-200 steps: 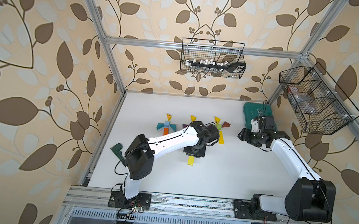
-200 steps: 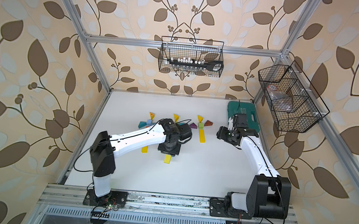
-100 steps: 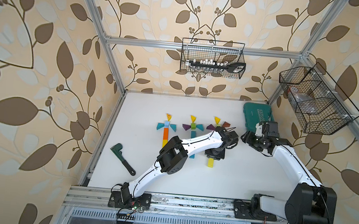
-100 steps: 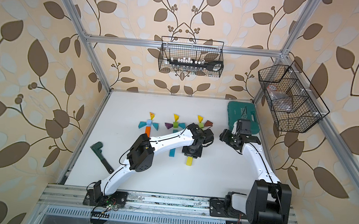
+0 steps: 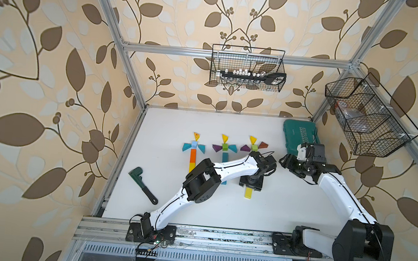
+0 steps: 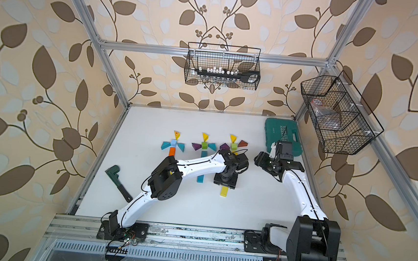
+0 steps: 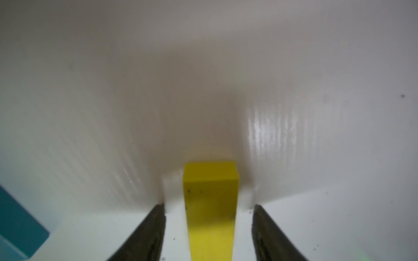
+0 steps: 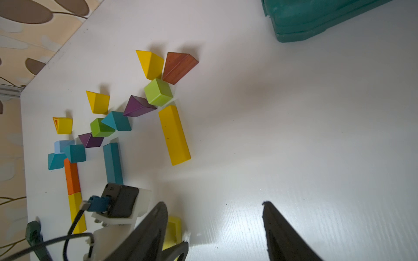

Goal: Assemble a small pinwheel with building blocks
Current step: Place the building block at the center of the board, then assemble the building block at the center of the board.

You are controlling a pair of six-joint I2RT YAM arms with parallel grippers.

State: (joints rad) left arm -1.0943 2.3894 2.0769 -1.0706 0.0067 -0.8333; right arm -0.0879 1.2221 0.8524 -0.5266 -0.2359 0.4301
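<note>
Lettering on teal case (image 5: 299, 134) partly readable; left hand (image 7: 208, 206) apart astride yellow bar (image 7: 210, 180), right hand (image 8: 214, 203) likewise apart.

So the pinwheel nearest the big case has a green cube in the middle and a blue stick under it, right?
Not quite: the stick under that green cube is yellow, not blue, as the right wrist view shows. The blue stick belongs to the middle pinwheel. The rest holds: it is the pinwheel nearest the big case, with a green cube in the middle.
</note>
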